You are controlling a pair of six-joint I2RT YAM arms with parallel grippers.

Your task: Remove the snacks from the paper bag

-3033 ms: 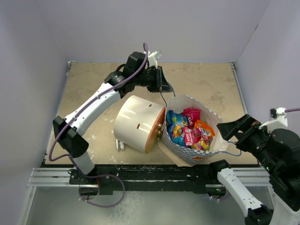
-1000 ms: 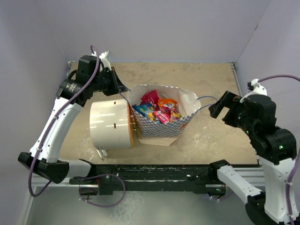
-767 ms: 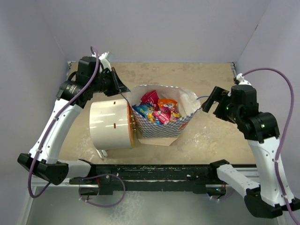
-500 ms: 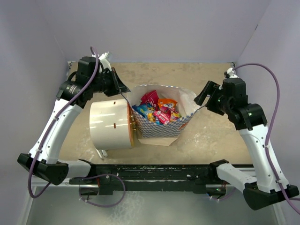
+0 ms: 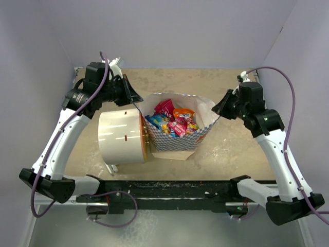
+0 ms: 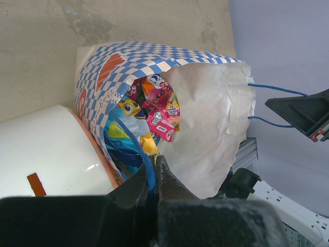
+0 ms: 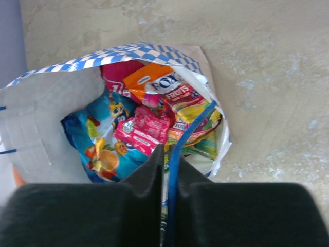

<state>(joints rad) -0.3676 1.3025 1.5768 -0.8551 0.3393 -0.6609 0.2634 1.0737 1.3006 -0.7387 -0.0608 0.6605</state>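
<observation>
Between two pinched handles (image 7: pixel 174 148), the paper bag (image 5: pixel 177 142) gapes over snacks (image 5: pixel 172 121).

1. The paper bag (image 5: pixel 177 140) is blue-and-white checkered outside with orange marks, and plain white inside.
2. Its cord handles (image 6: pixel 277 90) are blue.
3. The snacks (image 5: pixel 174 121) are brightly coloured: a blue packet (image 7: pixel 95 141) with orange and yellow print, a pink packet (image 7: pixel 144 131), and an orange packet (image 7: pixel 146 82).
4. The cylinder (image 5: pixel 121 136) is white with a tan face.
5. The bench (image 5: pixel 226 87) is mottled beige.

Checkered paper bag (image 5: pixel 177 141) stands open, holding bright snacks (image 5: pixel 174 121).
</observation>
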